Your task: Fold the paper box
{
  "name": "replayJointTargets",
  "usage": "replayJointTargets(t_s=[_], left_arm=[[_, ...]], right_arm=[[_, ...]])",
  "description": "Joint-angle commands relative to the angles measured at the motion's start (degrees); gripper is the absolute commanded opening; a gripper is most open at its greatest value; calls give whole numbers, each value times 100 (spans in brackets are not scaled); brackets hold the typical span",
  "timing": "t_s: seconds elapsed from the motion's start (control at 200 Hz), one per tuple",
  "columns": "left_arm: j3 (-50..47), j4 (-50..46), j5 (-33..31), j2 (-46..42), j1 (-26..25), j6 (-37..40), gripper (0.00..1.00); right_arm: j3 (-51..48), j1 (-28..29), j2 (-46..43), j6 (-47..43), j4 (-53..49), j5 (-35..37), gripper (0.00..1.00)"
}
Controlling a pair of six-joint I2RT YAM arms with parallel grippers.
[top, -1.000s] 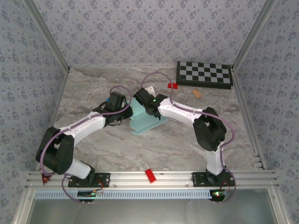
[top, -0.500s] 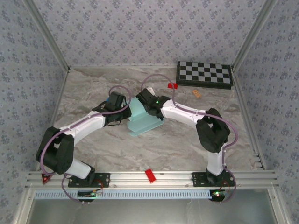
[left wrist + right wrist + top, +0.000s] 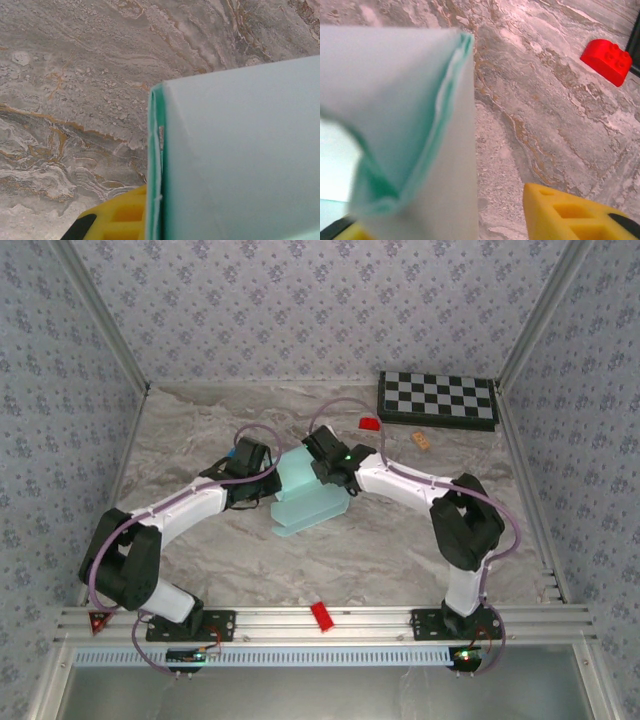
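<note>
Near edge: a red block [image 3: 321, 615] sat on the aluminium rail [image 3: 400, 618], clear of the job.

Mid-counter [image 3: 200, 440], between the two wrists, lay the paper box [image 3: 305, 502]. It was pale blue card, part-folded, with several panels raised off the marble.

The left jaws were closed on the box's left edge. One yellow pad [image 3: 117, 217] pressed against the doubled, green-tinted fold; the other pad was hidden behind the card. The right jaws stood apart, straddling a folded corner. Its yellow finger [image 3: 570, 212] was clear of the card with bare counter between them, so it was not gripping.

We judged the step to be taking a fresh hold on that raised fold, with the left side as anchor.

- The left clamp should hold firm and not tug.
- The right jaws should come square onto the doubled edge, close to the crease.
- They should catch both layers so neither slides.
- The push should then run along the fold line.
- We guessed the thin card would buckle or spring open under a skewed or heavy push, so light force would suit.

Farther back were a red brick [image 3: 368, 424], then a small tan piece [image 3: 421, 441]. The checkerboard [image 3: 437, 400] sat in the far right corner.

Writing: we could read none. The card was plain, the brick's studs showed no legible mark, and the board had squares only.
</note>
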Motion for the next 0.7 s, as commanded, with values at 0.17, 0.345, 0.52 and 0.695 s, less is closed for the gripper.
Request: replayJointTargets(t_s=[0.17, 0.345, 0.52, 0.695], left_arm=[[219, 2, 33, 79, -82, -123, 0], [235, -15, -2, 88, -104, -173, 0], [243, -50, -44, 114, -117, -232, 0], [235, -113, -217, 108, -190, -422, 0]], right_arm=[[-295, -88, -443, -50, 368, -509, 59], [-560, -131, -693, -114, 627, -763, 65], [-749, -176, -942, -121, 749, -879, 68], [-844, -320, -1256, 35, 722, -1039, 68]])
